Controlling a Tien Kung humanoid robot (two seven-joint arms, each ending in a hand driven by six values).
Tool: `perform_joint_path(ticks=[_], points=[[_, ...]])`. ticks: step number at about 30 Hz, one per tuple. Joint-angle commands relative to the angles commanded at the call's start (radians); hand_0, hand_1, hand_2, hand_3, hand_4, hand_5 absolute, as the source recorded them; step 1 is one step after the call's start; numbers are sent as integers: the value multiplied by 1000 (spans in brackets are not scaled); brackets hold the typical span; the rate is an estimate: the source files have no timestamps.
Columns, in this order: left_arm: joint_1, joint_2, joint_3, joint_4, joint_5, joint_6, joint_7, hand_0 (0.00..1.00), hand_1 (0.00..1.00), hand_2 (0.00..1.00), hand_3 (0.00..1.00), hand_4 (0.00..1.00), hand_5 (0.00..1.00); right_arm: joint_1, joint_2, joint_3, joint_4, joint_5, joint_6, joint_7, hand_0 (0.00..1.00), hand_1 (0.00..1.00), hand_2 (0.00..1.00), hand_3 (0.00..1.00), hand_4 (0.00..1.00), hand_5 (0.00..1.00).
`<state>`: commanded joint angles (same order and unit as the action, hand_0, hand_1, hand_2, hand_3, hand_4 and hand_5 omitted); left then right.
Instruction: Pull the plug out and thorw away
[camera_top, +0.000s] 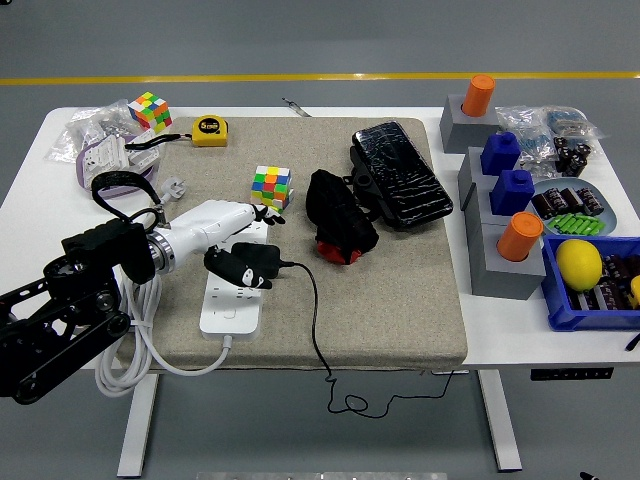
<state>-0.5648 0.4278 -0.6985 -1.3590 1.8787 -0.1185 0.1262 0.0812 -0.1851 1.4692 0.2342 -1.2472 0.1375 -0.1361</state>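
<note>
left hand (238, 262): black fingers open beside the boxy black plug (262, 262)
plug: sits in the glossy white plastic power strip (229, 305)
strip: flat on the coarse beige felt mat (400, 290)

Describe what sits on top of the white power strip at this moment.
A black plug with its thin black cord sits on the white power strip; the left hand is open beside it. The sockets beneath the hand are covered.
</note>
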Motion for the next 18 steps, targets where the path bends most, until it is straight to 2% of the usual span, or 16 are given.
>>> perform_joint_path(ticks=[6, 7, 12, 13, 18], points=[[-11, -12, 19, 46, -2, 31, -25, 677, 746, 768, 800, 998, 162, 1, 0, -1, 0, 1, 0, 0, 640, 677, 686, 607, 998, 491], [-13, -14, 21, 53, 0, 35, -29, 562, 644, 654, 684, 957, 9, 1, 0, -2, 0, 1, 0, 0, 640, 677, 686, 606, 998, 492], [-22, -23, 35, 84, -12, 42, -40, 562, 644, 654, 684, 957, 9, 1, -1, -4, 0, 2, 0, 0, 640, 677, 686, 606, 998, 492], [-23, -24, 36, 88, -19, 41, -40, 478, 530, 512, 546, 879, 2, 1, -1, -4, 0, 2, 0, 0, 640, 676, 686, 607, 998, 492], [-22, -28, 38, 98, -51, 41, -36, 478, 530, 512, 546, 879, 2, 0, -1, -6, 0, 2, 0, 0, 640, 676, 686, 607, 998, 492]])
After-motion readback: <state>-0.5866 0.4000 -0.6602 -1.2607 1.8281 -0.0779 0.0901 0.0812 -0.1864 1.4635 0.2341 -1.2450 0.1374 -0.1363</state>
